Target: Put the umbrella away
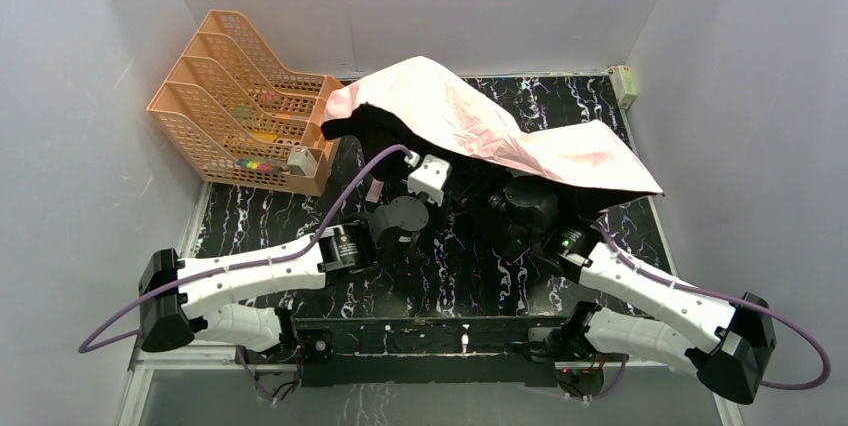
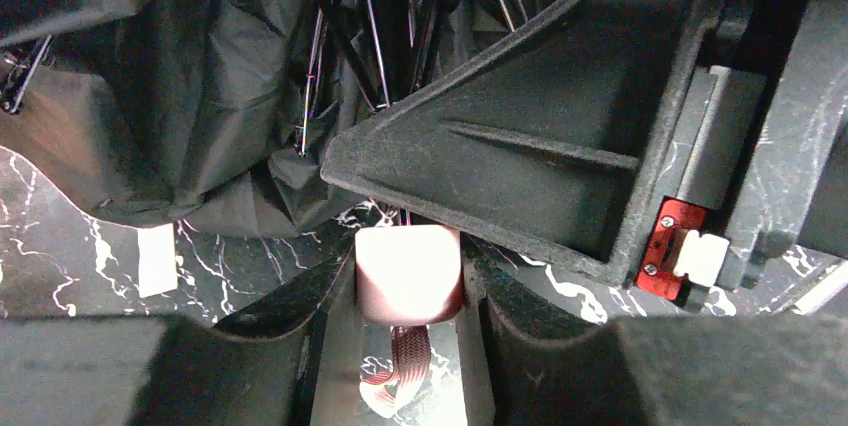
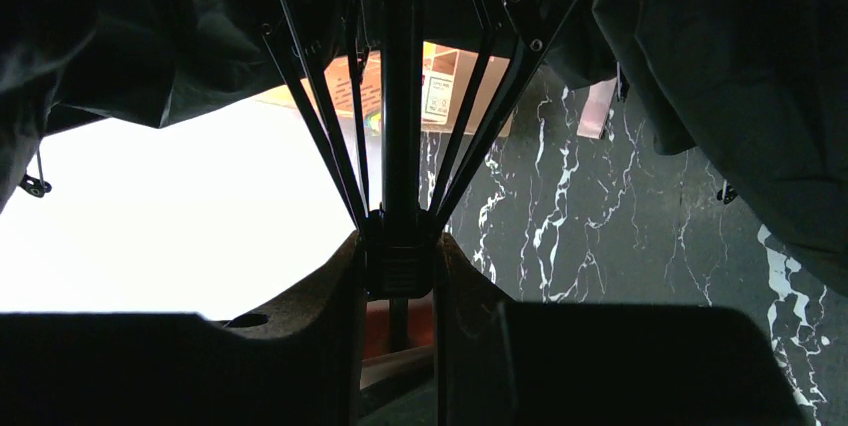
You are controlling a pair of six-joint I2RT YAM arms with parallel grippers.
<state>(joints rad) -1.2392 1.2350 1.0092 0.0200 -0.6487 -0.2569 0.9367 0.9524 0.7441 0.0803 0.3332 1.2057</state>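
Umbrella (image 1: 480, 126) sprawls half-open across the far right of the surface (image 1: 470, 281), left gripper (image 2: 408, 288) clamped on its pale handle (image 2: 408, 264), right gripper (image 3: 400, 278) pinching the runner (image 3: 400, 258), which should probably slide straight down the shaft (image 3: 400, 96), collapsing the ribs (image 3: 330, 136).
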